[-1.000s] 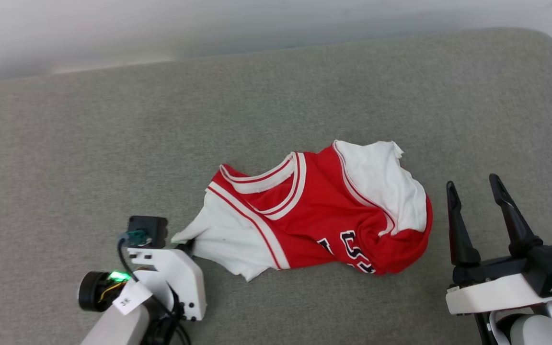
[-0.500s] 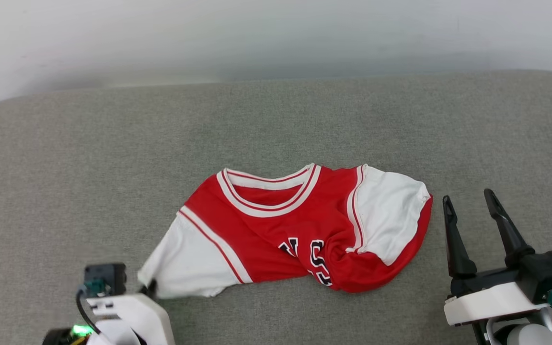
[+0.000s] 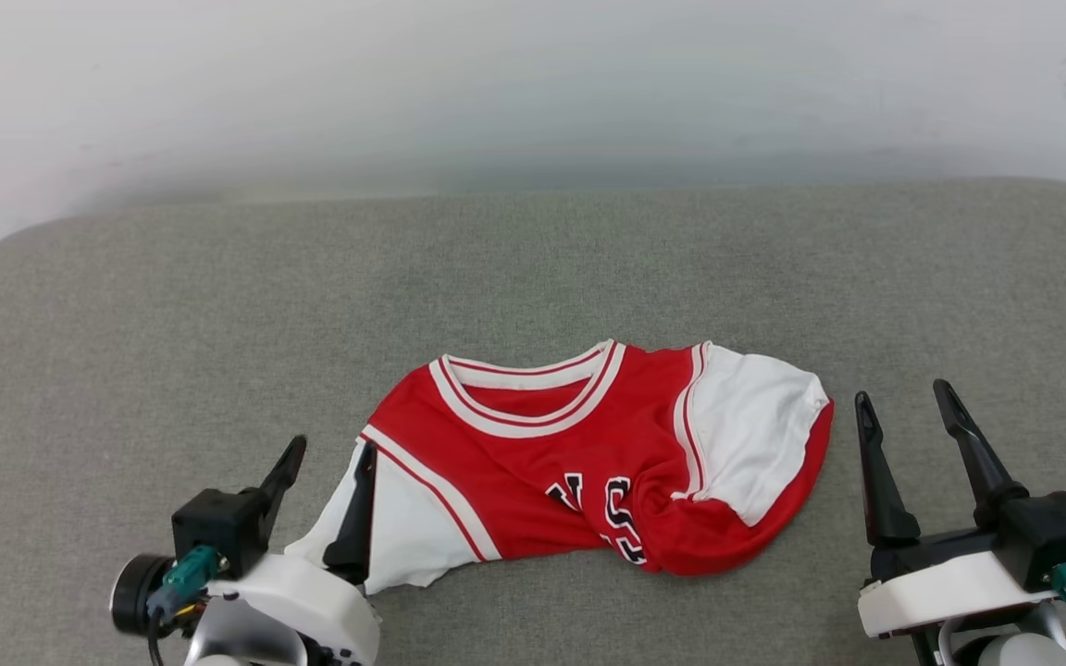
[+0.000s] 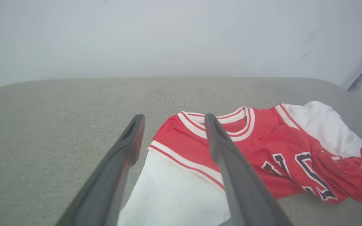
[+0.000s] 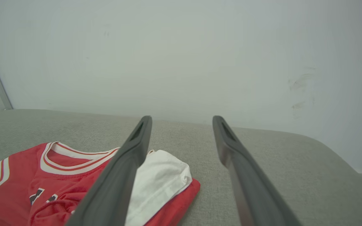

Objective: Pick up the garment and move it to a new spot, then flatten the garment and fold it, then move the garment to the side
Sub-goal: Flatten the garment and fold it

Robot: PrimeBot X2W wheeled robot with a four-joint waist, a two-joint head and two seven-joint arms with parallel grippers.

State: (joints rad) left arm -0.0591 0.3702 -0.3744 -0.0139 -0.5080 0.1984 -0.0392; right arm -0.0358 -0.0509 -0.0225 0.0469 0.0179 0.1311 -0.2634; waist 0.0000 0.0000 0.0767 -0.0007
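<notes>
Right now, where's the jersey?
Head view: the jersey lies crumpled on the grey cushion, low centre, with one white sleeve at the open left jaws and the other sleeve just short of the right jaws.

Noted red garment [image 3: 579,462], white sleeves, striped collar, black lettering partly hidden by folds; lies rumpled, front up, on grey cushion [image 3: 218,305].

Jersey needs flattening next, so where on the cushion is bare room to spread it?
Free: cushion behind the jersey up to the wall, and left of the left gripper. Crowded: near edge, jersey lying between the left gripper and the right gripper.
</notes>
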